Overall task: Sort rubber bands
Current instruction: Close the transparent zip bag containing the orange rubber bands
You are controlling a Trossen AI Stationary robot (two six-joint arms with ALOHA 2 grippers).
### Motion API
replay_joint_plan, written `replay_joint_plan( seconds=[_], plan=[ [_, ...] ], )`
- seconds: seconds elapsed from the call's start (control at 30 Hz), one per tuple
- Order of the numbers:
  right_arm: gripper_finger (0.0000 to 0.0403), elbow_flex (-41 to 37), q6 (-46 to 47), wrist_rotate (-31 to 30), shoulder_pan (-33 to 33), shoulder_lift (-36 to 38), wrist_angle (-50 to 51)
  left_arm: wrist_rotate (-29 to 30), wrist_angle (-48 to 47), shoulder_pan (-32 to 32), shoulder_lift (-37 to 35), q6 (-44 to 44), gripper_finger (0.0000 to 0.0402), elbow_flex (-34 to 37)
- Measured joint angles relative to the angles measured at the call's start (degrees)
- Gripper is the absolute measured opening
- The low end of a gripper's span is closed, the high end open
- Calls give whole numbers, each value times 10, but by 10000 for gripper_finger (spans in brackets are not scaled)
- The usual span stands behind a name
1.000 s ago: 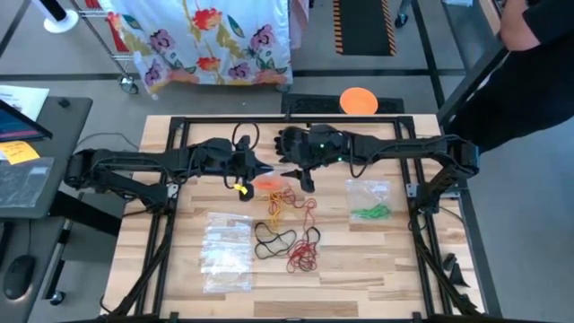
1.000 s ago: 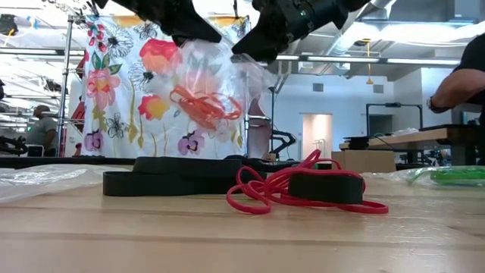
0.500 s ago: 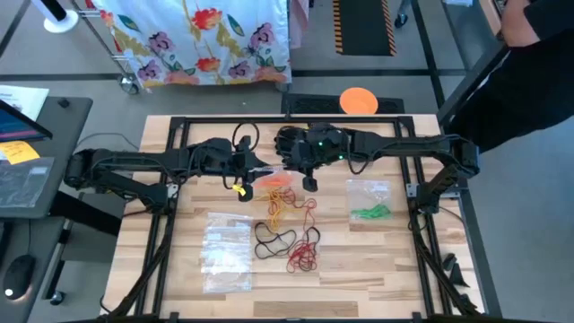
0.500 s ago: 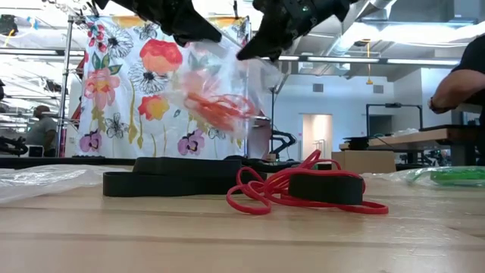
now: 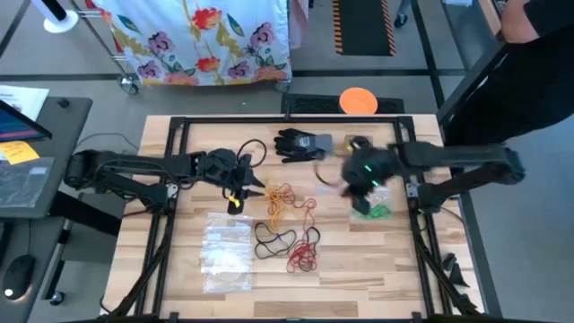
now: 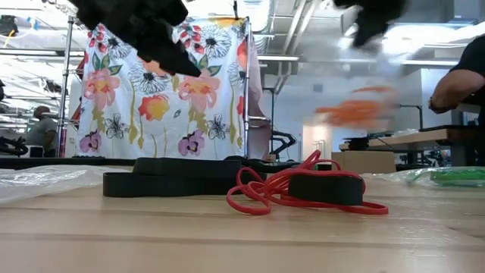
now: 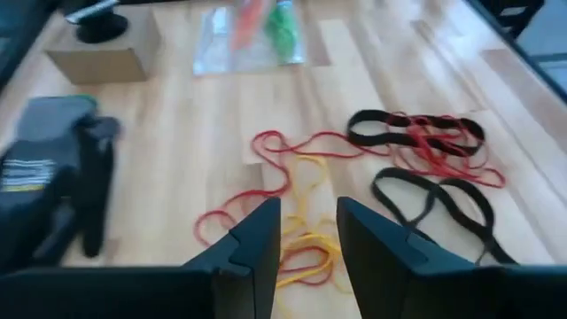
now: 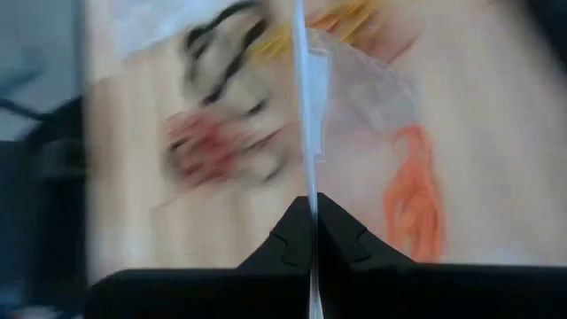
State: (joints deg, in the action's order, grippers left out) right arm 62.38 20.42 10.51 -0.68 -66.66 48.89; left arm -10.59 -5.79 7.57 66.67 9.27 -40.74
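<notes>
right gripper point(image 8: 310, 208) pinches the bag's point(image 8: 372, 97) edge, orange bands point(image 8: 415, 208) hanging inside.

Robotics lab, open hall with ceiling ducts point(image 6: 303, 57), metal-framed wooden surface point(image 5: 359, 269), floral cloth point(image 6: 151, 98) on rack, distant workbenches point(image 6: 394, 140)

One black glove point(image 5: 300, 144), two claws, several clear bags, many rubber bands point(image 5: 289, 224)

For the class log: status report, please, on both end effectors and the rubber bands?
Right end effector shut on clear bag of orange bands. Left end effector parted, empty, above loose rubber bands. Black glove lies clear.
</notes>
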Motion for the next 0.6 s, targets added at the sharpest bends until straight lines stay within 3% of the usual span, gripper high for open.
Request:
replay_joint_plan(
  seconds=[0.2,0.33,0.47,0.6],
  plan=[
    [1,-117,284,13,194,106,-91,-26,128,-2,0,-27,107,55],
    [0,-161,439,-74,304,121,-56,-38,181,-7,0,-39,107,71],
    [0,-197,542,-130,334,109,44,-44,213,-19,0,-28,107,72],
    [0,-221,542,-145,312,90,104,-44,240,-27,0,-15,107,72]
  ],
)
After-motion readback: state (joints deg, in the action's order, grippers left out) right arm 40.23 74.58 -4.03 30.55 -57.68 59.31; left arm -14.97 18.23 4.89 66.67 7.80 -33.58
